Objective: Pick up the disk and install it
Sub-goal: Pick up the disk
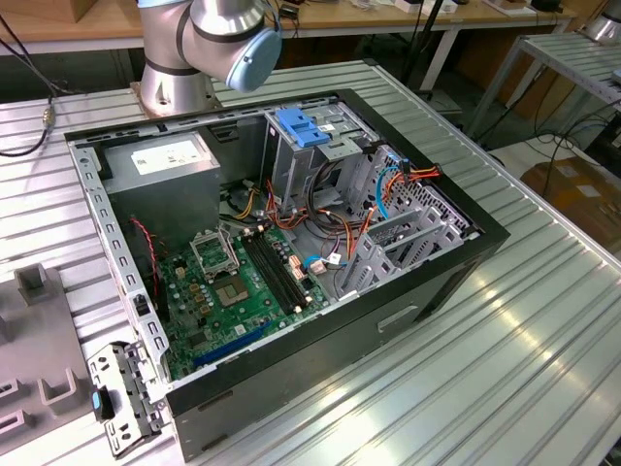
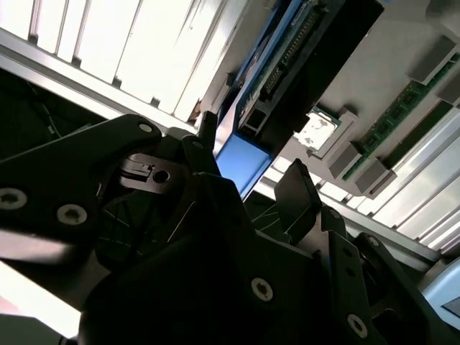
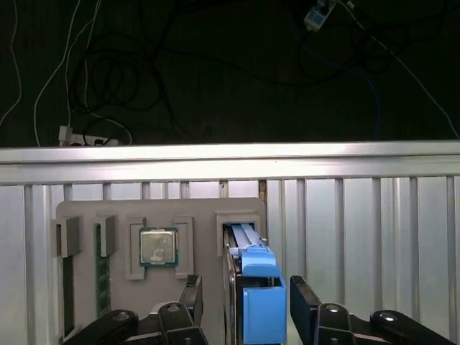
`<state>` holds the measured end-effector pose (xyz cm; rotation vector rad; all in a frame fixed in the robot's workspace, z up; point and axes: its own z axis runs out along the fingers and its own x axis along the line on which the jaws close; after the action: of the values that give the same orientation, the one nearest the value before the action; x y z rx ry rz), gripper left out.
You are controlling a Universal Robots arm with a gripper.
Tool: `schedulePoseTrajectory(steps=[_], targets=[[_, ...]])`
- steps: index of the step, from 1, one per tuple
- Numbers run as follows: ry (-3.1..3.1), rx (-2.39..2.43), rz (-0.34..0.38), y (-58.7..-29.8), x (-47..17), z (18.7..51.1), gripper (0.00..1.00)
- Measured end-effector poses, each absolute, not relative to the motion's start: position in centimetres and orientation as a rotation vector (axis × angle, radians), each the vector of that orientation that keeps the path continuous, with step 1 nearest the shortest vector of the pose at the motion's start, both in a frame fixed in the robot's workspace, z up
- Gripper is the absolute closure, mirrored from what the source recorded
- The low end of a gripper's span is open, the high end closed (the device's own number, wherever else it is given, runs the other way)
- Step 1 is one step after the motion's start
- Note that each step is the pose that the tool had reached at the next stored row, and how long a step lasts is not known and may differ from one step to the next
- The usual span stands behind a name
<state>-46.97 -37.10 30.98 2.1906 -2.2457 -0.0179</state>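
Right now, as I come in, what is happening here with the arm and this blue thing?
The robot arm's hand hovers over the disk, which stands on edge in a slot of the grey parts tray, beside a processor chip. Its open fingers sit on either side of the disk's blue carrier, not yet closed on it. In the exterior view, the open computer case lies on the table.

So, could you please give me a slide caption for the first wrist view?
Open pincer straddling the blue-railed disk standing on edge in its grey fixture.
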Motion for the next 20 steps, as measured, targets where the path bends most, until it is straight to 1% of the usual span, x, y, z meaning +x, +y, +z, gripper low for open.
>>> schedulePoseTrajectory(steps=[12,13,14,19,20], targets=[[-2.246,2.191,-0.018,-36.68,-46.98,30.38,0.40],[-2.246,2.191,-0.018,-36.68,-46.98,30.36,0.41],[-2.246,2.191,-0.018,-36.68,-46.97,30.34,0.49],[-2.246,2.191,-0.018,-36.68,-46.98,30.27,0.49],[-2.246,2.191,-0.018,-36.68,-46.97,30.26,0.50]])
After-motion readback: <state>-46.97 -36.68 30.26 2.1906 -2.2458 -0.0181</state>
